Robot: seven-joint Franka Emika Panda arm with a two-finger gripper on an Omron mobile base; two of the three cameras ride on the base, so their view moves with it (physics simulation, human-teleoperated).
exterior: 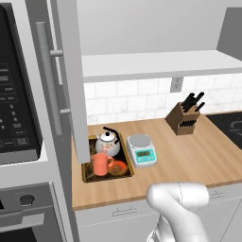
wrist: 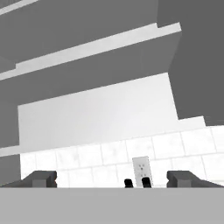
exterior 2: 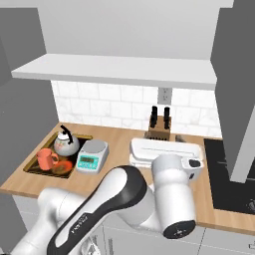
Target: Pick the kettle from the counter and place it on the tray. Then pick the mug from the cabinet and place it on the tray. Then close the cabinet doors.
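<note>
Cabinet doors [exterior: 56,80] are what I am watching: tall flat light grey panels, long axis upright, the near one swung out toward me with its silver bar handle [exterior: 45,75] vertical. My pincer [wrist: 111,180] is released, fingers [wrist: 41,178] spread wide, aimed up at the cabinet [wrist: 87,48] and tiled wall. Below it, on the wooden surface [exterior: 189,156], the tray [exterior: 85,174] carries kettle [exterior: 108,142] and orange mug [exterior: 100,164], both upright.
</note>
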